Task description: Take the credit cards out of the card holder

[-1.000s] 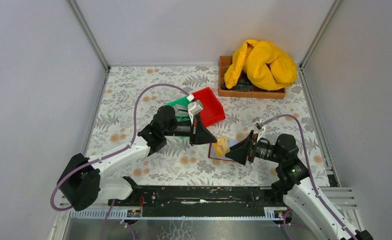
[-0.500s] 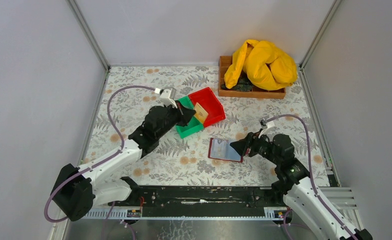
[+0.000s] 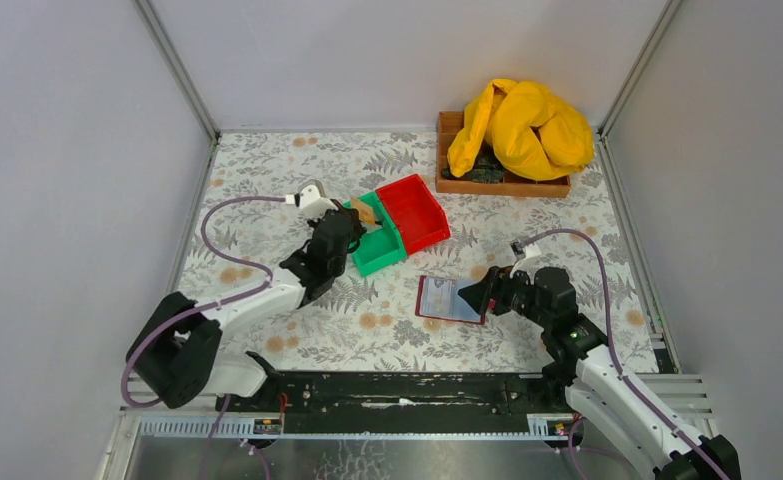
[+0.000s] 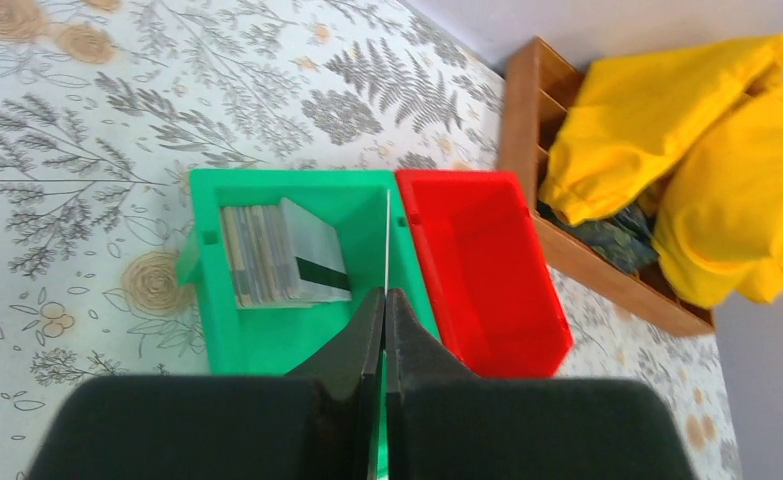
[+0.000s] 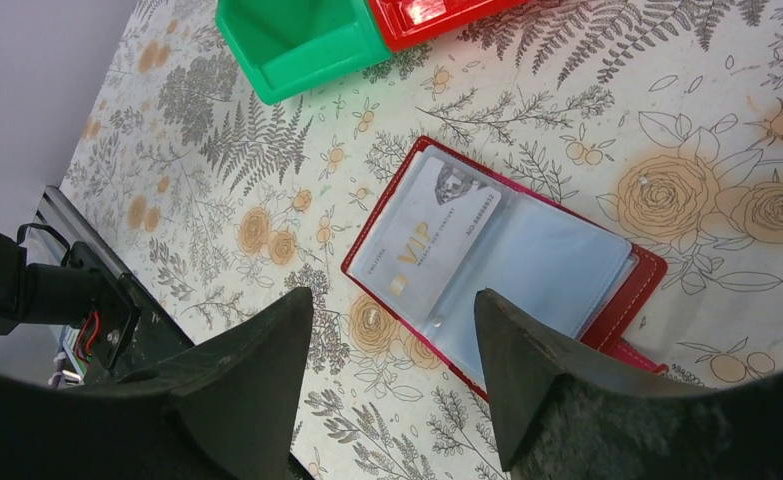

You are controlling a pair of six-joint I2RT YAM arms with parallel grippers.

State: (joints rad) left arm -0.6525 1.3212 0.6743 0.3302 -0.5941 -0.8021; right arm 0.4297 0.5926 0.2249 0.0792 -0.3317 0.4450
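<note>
Nearest the arm bases, the right gripper [image 5: 392, 300] hovers low over the card holder [image 5: 507, 270], its two fingers spread wide with nothing between them. The holder lies opened flat on the floral table [image 3: 267, 200], clear sleeves facing up, which leaves its contents reachable from above. One pale VIP card [image 5: 427, 245] sits in the left-hand sleeve. The right-hand sleeve looks empty, though its plastic glare makes that hard to confirm. The wide stance suits a fresh approach to that remaining card, so the task looks well along but not finished.

Farther out, the left gripper [image 4: 384, 293] is pinched fully closed on a tan card [image 3: 368, 211], seen edge-on from its wrist camera as a thin line rising from the fingertips. It hangs over the green bin [image 4: 202, 250], near the wall shared with the red bin [image 4: 482, 270], apparently positioned to drop the card in. A stack of cards [image 4: 277, 265] already lies in the green bin, the top one grey with a dark stripe. The two bins touch side by side.

Against the back wall, a wooden tray [image 3: 449, 180] carries a bunched yellow cloth [image 3: 522, 125], well apart from the work.
</note>
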